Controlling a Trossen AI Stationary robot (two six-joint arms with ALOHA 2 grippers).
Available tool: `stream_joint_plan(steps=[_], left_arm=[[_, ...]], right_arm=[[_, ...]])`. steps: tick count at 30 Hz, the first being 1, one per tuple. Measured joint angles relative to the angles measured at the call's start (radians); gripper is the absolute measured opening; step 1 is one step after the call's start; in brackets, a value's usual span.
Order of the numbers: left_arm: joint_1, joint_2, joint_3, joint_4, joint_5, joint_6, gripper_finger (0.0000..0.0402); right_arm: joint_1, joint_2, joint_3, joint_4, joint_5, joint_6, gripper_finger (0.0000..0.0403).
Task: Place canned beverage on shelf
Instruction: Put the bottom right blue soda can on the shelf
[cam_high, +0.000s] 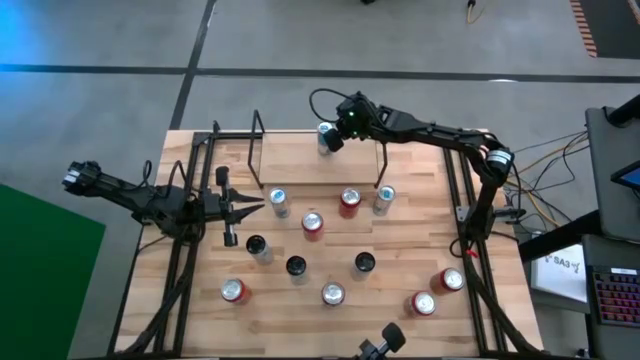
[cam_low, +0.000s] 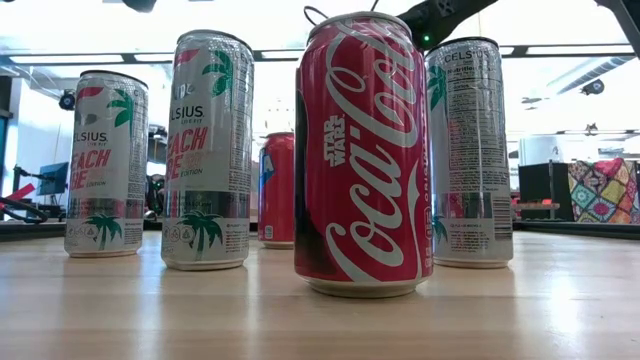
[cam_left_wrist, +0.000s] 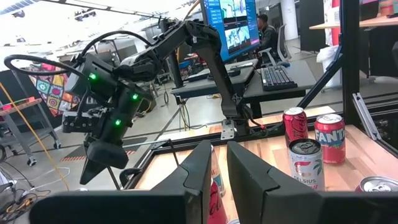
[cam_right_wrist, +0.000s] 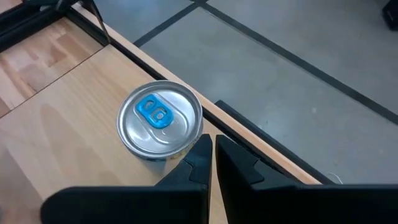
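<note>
At the far edge of the bench (cam_high: 300, 310), the right arm reaches across with its pincer (cam_right_wrist: 211, 155) closed and empty, fingertips together just beside a silver can (cam_right_wrist: 160, 127) with a blue tab. That can stands upright on the shelf (cam_high: 300, 165). The left pincer (cam_left_wrist: 216, 168) waits slightly parted, empty, at the bench's left side.
</note>
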Motion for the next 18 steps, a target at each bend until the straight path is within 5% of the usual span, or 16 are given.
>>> stream_joint_plan(steps=[18], left_arm=[[0.0, 0.0, 0.0, 0.0, 0.0, 0.0, 0.0037]], right_arm=[[0.043, 0.0, -0.002, -0.004, -0.009, 0.023, 0.0012]])
